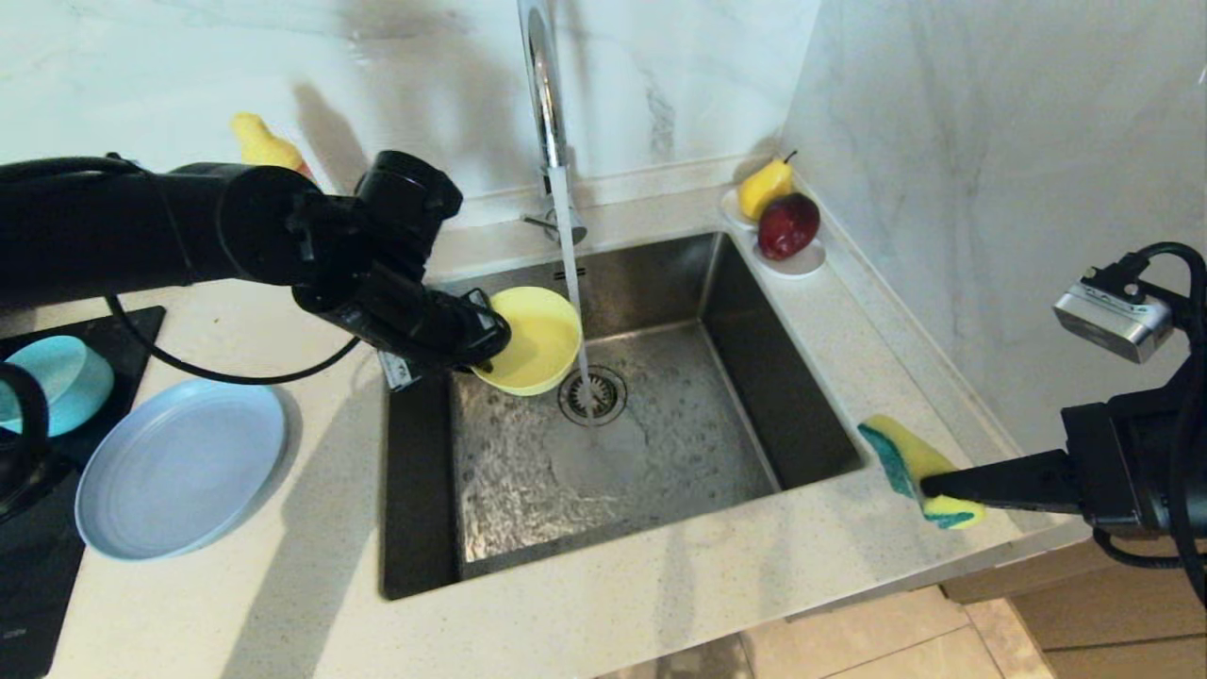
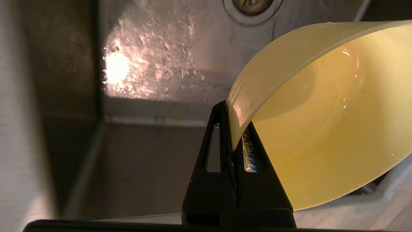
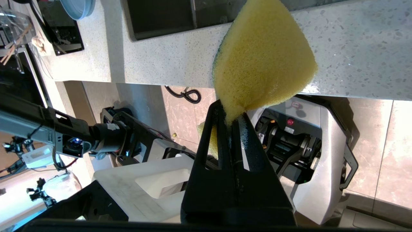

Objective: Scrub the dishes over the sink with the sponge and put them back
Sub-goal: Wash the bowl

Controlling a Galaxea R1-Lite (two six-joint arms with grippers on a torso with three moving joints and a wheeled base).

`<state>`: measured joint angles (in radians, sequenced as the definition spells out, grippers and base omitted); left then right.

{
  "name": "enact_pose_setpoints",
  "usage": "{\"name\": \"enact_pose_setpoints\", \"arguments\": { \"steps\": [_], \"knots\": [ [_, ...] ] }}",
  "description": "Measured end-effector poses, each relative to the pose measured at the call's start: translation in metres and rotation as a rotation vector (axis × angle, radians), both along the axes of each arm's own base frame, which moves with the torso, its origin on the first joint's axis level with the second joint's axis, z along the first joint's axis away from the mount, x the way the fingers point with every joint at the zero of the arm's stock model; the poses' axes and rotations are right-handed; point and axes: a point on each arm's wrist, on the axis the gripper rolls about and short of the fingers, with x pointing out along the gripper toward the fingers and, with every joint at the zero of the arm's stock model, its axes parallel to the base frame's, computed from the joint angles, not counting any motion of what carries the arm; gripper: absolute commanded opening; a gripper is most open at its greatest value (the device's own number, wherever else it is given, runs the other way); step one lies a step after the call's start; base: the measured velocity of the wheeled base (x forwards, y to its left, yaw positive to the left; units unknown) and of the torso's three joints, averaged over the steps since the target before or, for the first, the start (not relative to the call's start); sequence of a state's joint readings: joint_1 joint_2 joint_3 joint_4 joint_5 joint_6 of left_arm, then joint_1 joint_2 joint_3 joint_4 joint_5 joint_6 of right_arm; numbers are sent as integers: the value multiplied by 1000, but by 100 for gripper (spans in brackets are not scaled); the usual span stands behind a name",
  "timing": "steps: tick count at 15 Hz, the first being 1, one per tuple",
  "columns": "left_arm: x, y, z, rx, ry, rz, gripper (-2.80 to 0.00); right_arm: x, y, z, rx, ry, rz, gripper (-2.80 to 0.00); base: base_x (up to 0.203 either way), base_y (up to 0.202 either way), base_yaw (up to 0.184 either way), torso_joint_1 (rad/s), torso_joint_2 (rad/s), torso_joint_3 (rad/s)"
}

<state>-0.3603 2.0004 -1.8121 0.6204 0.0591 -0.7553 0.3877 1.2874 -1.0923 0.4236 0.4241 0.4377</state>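
Observation:
My left gripper is shut on the rim of the pale yellow-green bowl, tilted on its side over the back left of the steel sink, close beside the running water. In the left wrist view the left gripper pinches the bowl's wall. My right gripper is shut on the yellow sponge with its green layer, held over the counter's front right corner; in the right wrist view the right gripper pinches the sponge. The grey-blue plate and teal bowl lie on the left.
Water streams from the tall chrome faucet onto the drain strainer. A white dish with a pear and a red apple sits at the sink's back right corner. A dark cooktop borders the left counter edge.

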Motion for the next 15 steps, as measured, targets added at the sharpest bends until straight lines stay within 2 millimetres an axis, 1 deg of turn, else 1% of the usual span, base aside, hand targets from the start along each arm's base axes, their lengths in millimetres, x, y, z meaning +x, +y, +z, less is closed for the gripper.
{"name": "enact_pose_setpoints", "arguments": {
  "steps": [5, 8, 11, 13, 15],
  "knots": [
    [17, -19, -24, -39, 10, 17, -280, -2, -2, 0, -2, -6, -5, -280, 0, 0, 0, 0, 0, 0],
    [30, -26, -32, -75, -33, 35, -280, -2, -3, -1, -4, -4, -11, -280, 0, 0, 0, 0, 0, 0],
    [41, -31, -39, -104, -36, 61, -280, 0, -8, -6, -30, -10, -12, -280, 0, 0, 0, 0, 0, 0],
    [45, -33, -42, -120, -42, 69, -280, 1, -11, -8, -24, -11, 1, -280, 0, 0, 0, 0, 0, 0],
    [46, -36, -45, -119, -33, 63, -280, 2, -13, -7, -21, -13, -4, -280, 0, 0, 0, 0, 0, 0]
  ]
}}
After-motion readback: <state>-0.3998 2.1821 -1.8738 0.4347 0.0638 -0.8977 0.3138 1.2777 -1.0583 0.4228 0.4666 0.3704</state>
